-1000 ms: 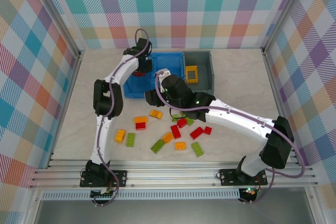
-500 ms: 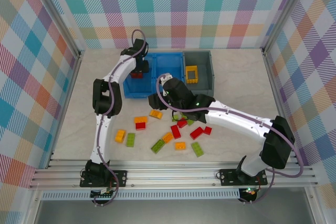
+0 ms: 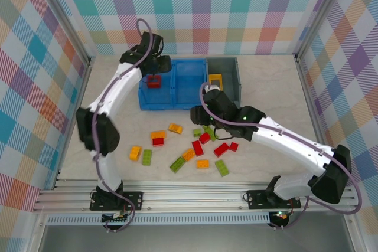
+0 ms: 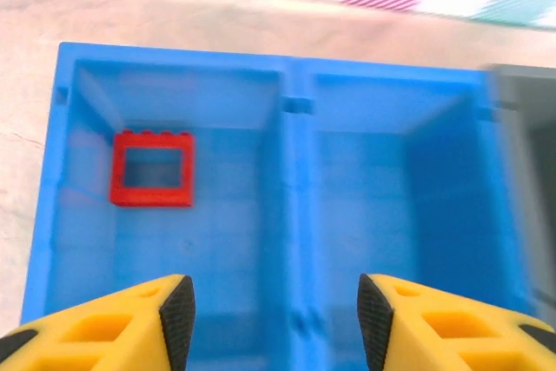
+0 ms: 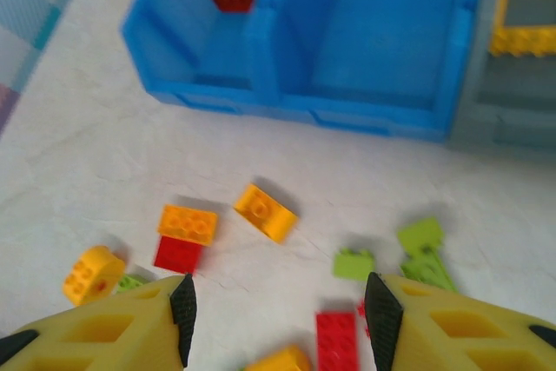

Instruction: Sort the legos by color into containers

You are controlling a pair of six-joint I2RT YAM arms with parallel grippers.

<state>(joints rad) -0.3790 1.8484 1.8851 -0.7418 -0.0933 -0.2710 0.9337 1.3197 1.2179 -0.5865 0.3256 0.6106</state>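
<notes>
My left gripper (image 4: 276, 319) hangs open and holds nothing, above the blue bin (image 4: 295, 171), over its divider. A red open-frame lego (image 4: 151, 168) lies in that bin's left compartment (image 3: 153, 81). From above, the left gripper (image 3: 155, 65) sits at the bin's back left. My right gripper (image 5: 278, 314) is open above the loose legos on the table, near the blue bin's front wall (image 3: 171, 105). Below it lie an orange brick (image 5: 266, 212), a red brick (image 5: 337, 339) and a lime brick (image 5: 354, 263). The grey bin (image 3: 231, 90) holds a yellow frame (image 3: 216, 81).
Red, orange and green legos (image 3: 198, 149) lie scattered across the table between the bins and the arm bases. An orange brick stacked on a red one (image 5: 185, 236) lies left of the right gripper. The blue bin's right compartment (image 4: 400, 188) is bare.
The left gripper opened and let the red frame go into the left compartment, then pulled up and back. The right gripper moved away from the blue bin, over the loose bricks.
</notes>
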